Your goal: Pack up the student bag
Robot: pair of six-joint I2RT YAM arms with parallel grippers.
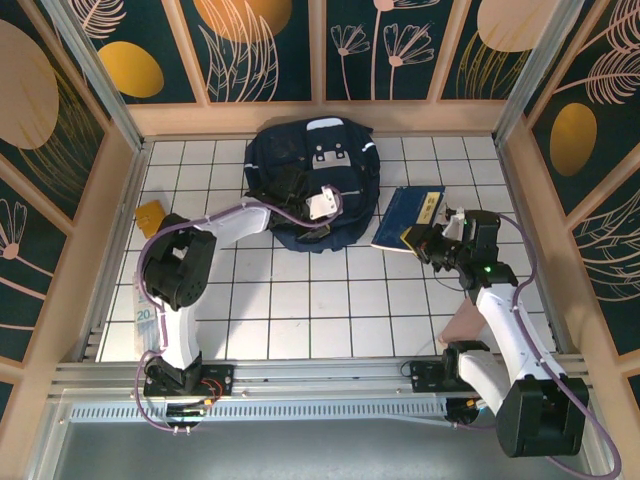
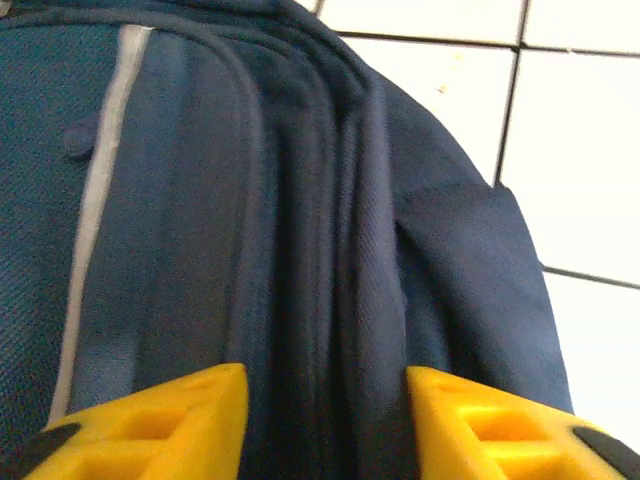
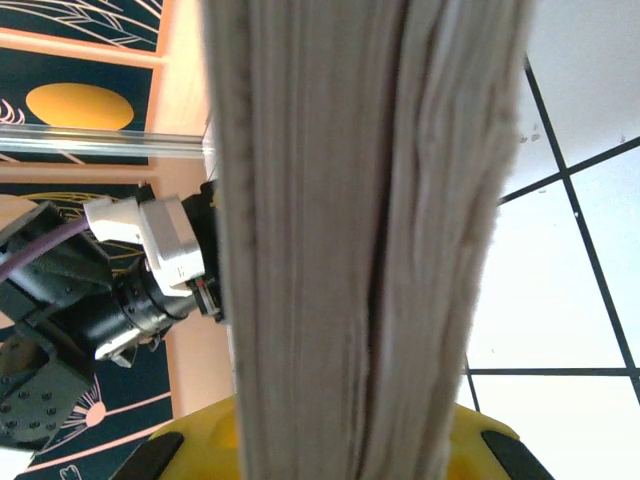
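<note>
The left arm and right arm have white links, black joints and black bases. A purple cable trails along each. A green light glows on the right one. The yellow fingers carry black pads.

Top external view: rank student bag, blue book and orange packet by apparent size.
1. student bag: largest by far
2. blue book: clearly smaller
3. orange packet: smallest
The gaps are wide, so nearness to the camera does not change the order.
</note>
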